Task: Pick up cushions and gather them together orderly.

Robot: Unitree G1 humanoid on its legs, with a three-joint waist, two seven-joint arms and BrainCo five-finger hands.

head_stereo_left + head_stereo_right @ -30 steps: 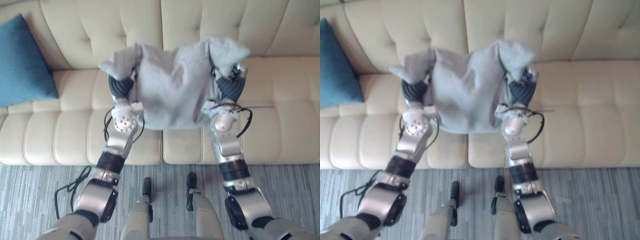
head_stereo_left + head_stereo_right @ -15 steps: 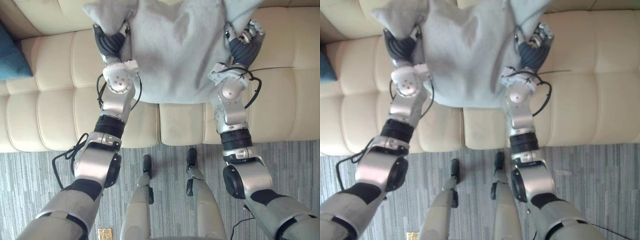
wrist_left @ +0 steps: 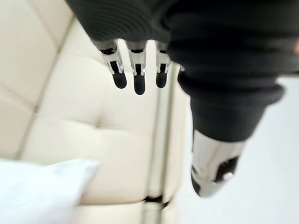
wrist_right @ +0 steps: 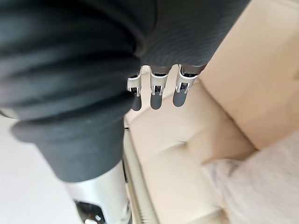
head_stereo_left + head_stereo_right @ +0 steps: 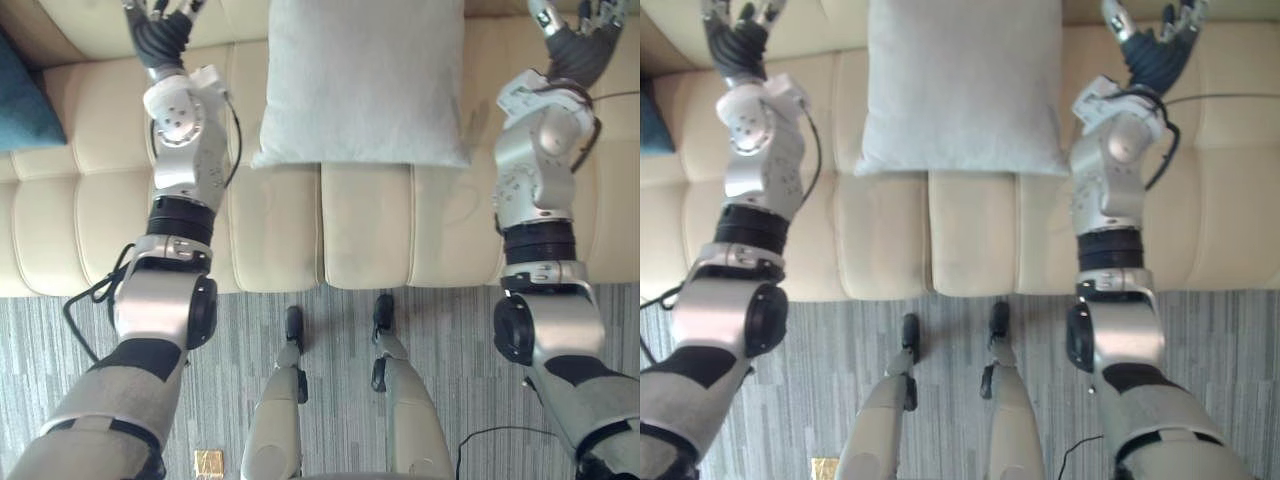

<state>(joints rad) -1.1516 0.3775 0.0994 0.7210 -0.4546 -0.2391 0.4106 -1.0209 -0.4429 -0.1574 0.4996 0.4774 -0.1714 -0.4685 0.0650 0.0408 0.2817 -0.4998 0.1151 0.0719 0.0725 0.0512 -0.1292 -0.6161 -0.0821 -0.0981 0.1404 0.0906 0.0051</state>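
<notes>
I see the light grey cushion [image 5: 360, 80] leaning against the cream sofa [image 5: 360, 230] backrest, between my two raised hands. The left hand [image 5: 160, 28] and right hand [image 5: 573, 38] hold nothing, fingers [image 3: 135, 80] straight and spread. A teal cushion [image 5: 25, 105] sits at the sofa's far left.

Bright, even light with soft shadows.
The cream sofa [image 5: 370, 230] is lit evenly, darker only in its seams. The grey cushion [image 5: 362, 80] casts a faint shadow at its edge, and small glints show on the left hand [image 3: 135, 70].
</notes>
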